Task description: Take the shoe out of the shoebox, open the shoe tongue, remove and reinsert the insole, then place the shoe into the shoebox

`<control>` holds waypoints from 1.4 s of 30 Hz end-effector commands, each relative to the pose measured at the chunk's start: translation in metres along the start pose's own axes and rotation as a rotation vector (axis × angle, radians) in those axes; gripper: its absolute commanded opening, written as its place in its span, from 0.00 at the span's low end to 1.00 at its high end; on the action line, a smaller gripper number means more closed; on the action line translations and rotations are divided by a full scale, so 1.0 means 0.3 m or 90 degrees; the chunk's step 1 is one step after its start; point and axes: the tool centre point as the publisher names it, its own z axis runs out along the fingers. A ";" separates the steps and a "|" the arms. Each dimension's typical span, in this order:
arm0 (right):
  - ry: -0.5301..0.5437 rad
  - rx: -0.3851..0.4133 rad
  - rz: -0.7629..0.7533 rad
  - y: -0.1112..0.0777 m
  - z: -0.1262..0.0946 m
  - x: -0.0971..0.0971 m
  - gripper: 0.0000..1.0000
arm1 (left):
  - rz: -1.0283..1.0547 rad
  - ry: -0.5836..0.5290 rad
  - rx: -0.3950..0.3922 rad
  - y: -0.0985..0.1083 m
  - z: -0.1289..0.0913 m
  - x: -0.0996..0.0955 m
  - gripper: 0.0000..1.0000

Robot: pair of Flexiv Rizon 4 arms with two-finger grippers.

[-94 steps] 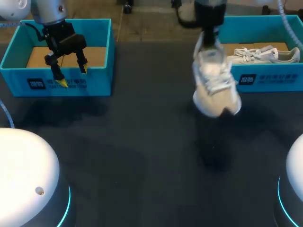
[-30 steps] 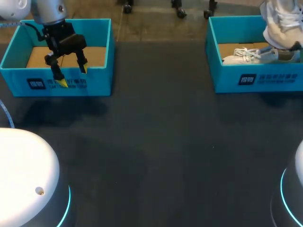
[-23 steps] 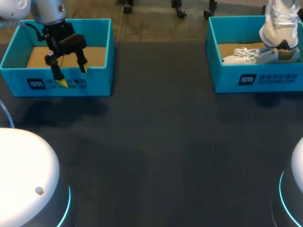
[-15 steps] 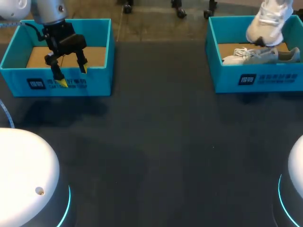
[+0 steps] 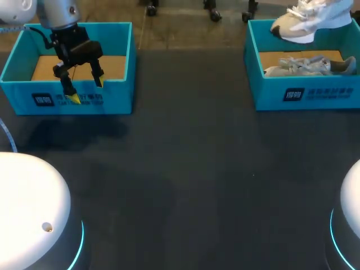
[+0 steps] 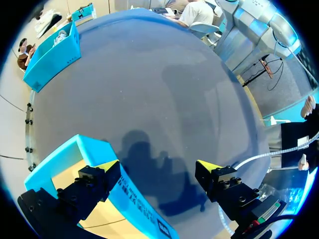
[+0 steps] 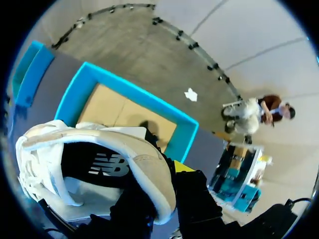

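One shoe (image 5: 308, 23) has tipped level above the right shoebox (image 5: 304, 94).

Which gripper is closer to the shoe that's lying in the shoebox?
Right. The right gripper holds the other shoe by its heel above that shoebox and the lying shoe; the left gripper hangs over the other shoebox, across the table.

Dark tabletop (image 5: 185, 169) with two blue shoeboxes.
A white shoe (image 5: 312, 17) hangs above the right shoebox (image 5: 270, 98), which holds a second shoe (image 5: 304, 66); the left gripper (image 5: 86, 90), fingers apart, hovers over the left shoebox (image 5: 115, 98).
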 end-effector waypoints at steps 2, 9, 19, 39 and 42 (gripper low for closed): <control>-0.013 0.055 0.113 0.016 0.005 -0.003 0.00 | 0.001 0.002 -0.001 0.001 -0.002 -0.001 1.00; -0.013 0.055 0.113 0.016 0.005 -0.003 0.00 | 0.001 0.002 -0.001 0.001 -0.002 -0.001 1.00; -0.023 0.026 0.169 -0.011 0.097 -0.030 0.00 | 0.001 0.002 -0.001 0.001 -0.002 -0.001 1.00; -0.037 0.051 0.208 0.009 0.189 -0.036 0.00 | 0.001 0.002 -0.001 0.001 -0.002 -0.001 1.00; -0.043 0.045 0.219 0.019 0.234 -0.047 0.00 | 0.001 0.002 -0.001 0.001 -0.002 -0.001 1.00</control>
